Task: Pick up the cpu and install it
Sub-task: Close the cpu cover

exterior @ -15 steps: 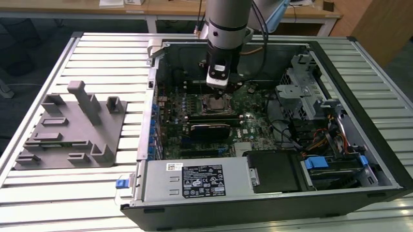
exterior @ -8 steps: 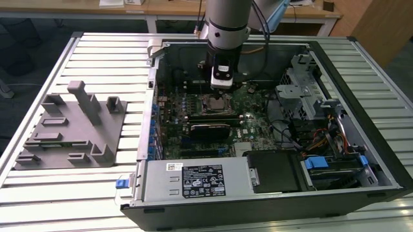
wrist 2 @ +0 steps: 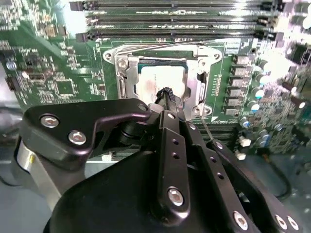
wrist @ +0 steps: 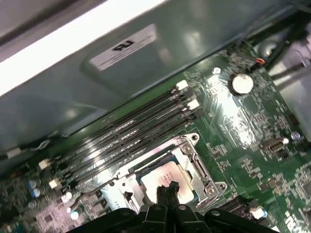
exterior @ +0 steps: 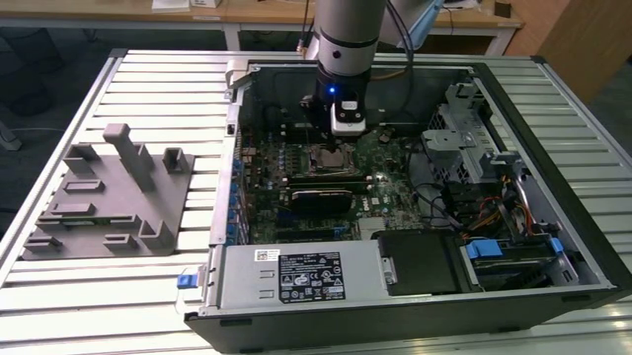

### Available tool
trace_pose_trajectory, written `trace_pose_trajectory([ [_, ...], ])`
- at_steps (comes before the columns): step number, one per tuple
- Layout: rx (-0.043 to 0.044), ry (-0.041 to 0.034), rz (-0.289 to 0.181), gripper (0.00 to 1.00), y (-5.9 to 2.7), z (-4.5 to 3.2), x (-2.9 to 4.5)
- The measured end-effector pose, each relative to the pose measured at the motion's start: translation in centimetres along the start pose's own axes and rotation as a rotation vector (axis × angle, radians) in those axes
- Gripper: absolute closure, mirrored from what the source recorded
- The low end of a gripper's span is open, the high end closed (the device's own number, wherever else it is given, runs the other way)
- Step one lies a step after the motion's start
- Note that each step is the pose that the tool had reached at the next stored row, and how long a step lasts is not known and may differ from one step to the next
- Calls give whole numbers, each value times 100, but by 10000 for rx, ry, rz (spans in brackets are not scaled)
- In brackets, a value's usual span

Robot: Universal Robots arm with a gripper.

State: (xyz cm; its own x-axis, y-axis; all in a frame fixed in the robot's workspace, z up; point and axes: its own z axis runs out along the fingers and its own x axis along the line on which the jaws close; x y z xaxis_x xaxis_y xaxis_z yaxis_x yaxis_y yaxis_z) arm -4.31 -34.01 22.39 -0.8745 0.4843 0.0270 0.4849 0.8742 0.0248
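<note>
On the slatted table (exterior: 148,81), the open computer case (exterior: 395,325) crowds the arm. The cpu (wrist 2: 155,77) lies flat inside the socket frame (wrist 2: 121,77), and the gripper (wrist 2: 166,93) has its fingers pressed together at its near edge.

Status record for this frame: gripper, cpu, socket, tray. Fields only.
gripper: shut, tips over the cpu; cannot tell if they touch it
cpu: lies flat inside the socket frame, pale top up
socket frame: surrounds the cpu, next to the memory slots
grey tray: outside the computer case, at the exterior view's left
</note>
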Motion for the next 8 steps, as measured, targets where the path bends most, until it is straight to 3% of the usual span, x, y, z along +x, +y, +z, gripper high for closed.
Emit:
trace_pose_trajectory([
  [8, 38, 36, -1455, 89, 0, 11, 0],
])
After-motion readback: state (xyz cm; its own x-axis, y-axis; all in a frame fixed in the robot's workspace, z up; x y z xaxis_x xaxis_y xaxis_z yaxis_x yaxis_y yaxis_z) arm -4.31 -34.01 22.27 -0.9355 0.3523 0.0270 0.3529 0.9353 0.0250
